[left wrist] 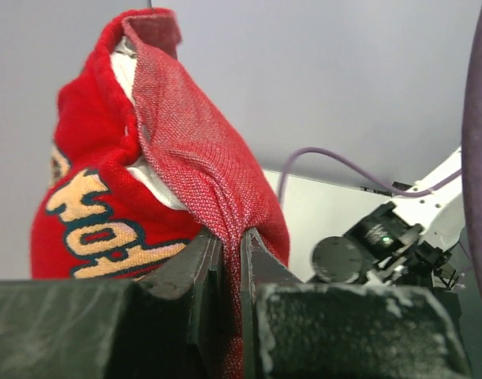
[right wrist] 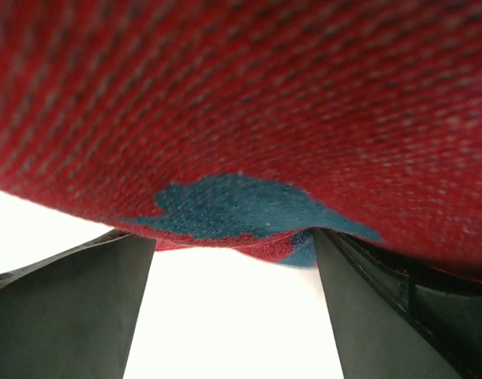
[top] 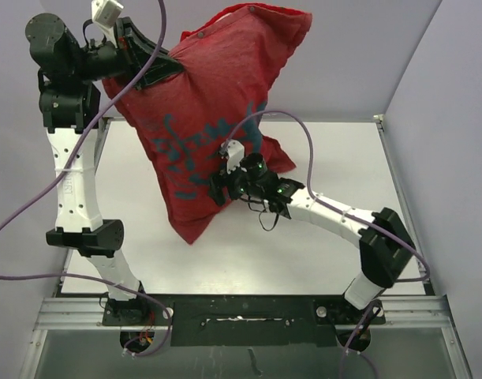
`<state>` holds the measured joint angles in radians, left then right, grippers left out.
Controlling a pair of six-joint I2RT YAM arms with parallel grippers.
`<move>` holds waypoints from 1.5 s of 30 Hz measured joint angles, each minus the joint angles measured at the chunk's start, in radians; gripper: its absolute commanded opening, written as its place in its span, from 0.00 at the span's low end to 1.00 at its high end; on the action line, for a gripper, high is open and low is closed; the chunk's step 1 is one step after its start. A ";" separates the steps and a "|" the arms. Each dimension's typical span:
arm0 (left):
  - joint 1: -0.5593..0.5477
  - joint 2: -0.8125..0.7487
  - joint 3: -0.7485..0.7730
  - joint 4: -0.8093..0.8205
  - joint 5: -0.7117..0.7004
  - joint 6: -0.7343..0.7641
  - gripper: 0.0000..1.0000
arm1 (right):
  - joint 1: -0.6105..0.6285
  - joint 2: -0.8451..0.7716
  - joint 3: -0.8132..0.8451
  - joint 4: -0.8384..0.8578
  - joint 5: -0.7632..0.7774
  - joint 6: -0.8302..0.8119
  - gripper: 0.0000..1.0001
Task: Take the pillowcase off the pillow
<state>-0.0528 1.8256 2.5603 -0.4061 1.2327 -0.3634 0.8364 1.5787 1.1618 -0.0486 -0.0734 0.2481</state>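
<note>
Hidden almost wholly inside pillowcase [top: 209, 118]: pillow [left wrist: 150, 178], only white slivers at the open seam in left wrist view. Cut down in right wrist view to blurred red weave & a teal blotch. Held up over table [top: 343, 154] by left gripper [top: 150, 63], clamped tight on a fabric fold. Hangs diagonal in top view, long axis from upper-right corner to lower-left tip, duller reverse to camera; tip's contact w/ table unclear. Pressed mid-body by right gripper [top: 221, 185], jaws spread wide, gripping nothing.
</note>
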 measured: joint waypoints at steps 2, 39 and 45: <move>0.003 -0.013 0.000 0.023 0.012 -0.019 0.00 | -0.021 0.064 0.074 0.017 0.010 -0.002 0.85; -0.321 -0.517 -0.915 -0.448 -0.371 0.936 0.00 | 0.153 -0.273 -0.109 0.262 0.447 0.348 0.96; -0.332 -0.524 -0.914 -0.470 -0.426 1.012 0.03 | 0.084 -0.278 -0.178 0.383 0.330 0.433 0.79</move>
<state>-0.3843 1.3018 1.6466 -0.8761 0.8070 0.6491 0.9199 1.3006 0.9836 0.3344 0.2562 0.6815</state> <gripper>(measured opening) 0.064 0.915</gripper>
